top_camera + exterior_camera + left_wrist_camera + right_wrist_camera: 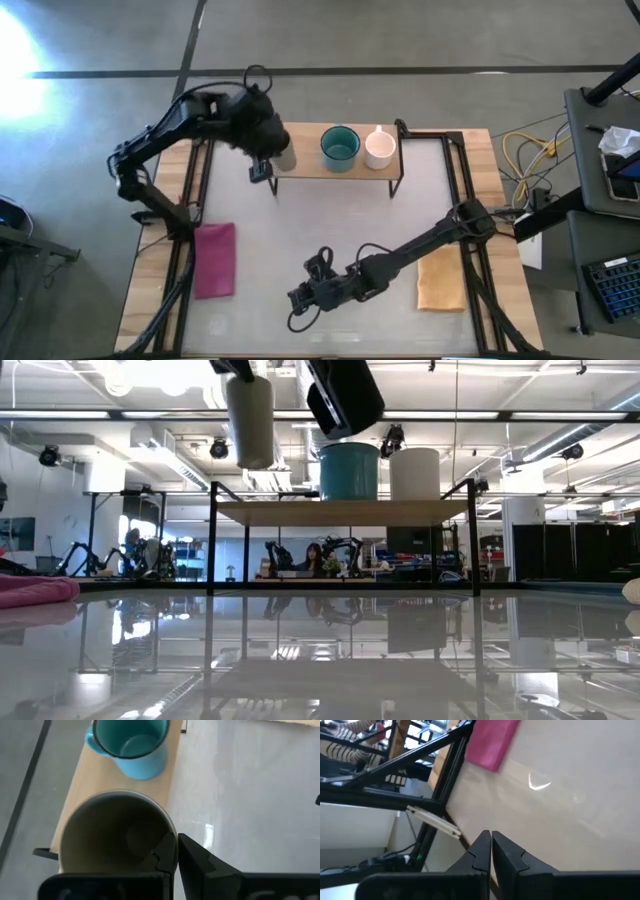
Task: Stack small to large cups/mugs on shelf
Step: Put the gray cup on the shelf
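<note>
Gripping the tumbler (117, 837) rim — left gripper (172, 855) jaws, above the shelf (340, 512).

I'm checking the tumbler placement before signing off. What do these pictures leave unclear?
- Tumbler base: the high view has it under the left gripper; the left wrist view cuts it off.
- Teal mug and white mug handles: not visible in the low view.
- Shelf left end: covered by the left arm.

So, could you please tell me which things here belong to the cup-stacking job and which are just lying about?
Job:
- tumbler, held above the shelf by the left gripper
- teal mug
- white mug
- shelf

Lying about:
- pink cloth
- tan cloth
- right gripper, idle over the table
</note>
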Available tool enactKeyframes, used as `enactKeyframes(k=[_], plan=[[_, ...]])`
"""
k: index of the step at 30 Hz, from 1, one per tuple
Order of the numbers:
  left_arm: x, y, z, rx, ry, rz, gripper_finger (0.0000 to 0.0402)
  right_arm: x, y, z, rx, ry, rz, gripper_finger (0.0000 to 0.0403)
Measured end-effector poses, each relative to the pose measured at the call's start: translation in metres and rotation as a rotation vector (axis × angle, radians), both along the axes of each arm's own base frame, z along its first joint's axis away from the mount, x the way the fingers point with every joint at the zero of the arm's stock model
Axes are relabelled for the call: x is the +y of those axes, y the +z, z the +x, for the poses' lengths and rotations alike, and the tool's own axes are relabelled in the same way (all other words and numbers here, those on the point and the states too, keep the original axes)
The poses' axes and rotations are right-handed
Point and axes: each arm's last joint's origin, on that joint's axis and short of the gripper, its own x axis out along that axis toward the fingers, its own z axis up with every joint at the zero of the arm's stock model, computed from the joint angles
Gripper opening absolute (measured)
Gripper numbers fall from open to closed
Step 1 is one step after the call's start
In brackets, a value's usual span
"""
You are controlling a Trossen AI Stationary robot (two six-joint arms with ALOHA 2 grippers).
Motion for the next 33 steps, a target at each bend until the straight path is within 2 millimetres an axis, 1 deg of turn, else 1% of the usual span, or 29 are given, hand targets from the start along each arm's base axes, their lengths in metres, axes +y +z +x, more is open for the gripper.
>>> enactKeyframes(k=[3, 6, 13, 17, 28, 33], plan=[[0.017, -0.004, 0.009, 0.018, 0.002, -0.005, 0.0, -0.003, 0.002, -0.003, -0.003, -0.019, -0.012, 0.0009], [0.032, -0.011, 0.018, 0.052, 0.004, 0.002, 0.0, -0.006, 0.008, -0.008, -0.015, -0.026, -0.025, 0.0009], [0.053, -0.026, 0.034, 0.101, -0.016, -0.02, 0.0, -0.013, 0.021, -0.021, 0.018, -0.042, -0.077, 0.0009], [0.058, -0.031, 0.041, 0.117, -0.024, -0.019, 0.0, -0.016, 0.025, -0.026, 0.03, -0.047, -0.093, 0.0009], [0.059, -0.032, 0.041, 0.119, -0.036, -0.016, 0.0, -0.016, 0.023, -0.027, 0.038, -0.024, -0.114, 0.0009], [0.06, -0.035, 0.044, 0.121, -0.026, -0.025, 0.0, -0.016, 0.023, -0.028, 0.038, -0.02, -0.115, 0.0009]])
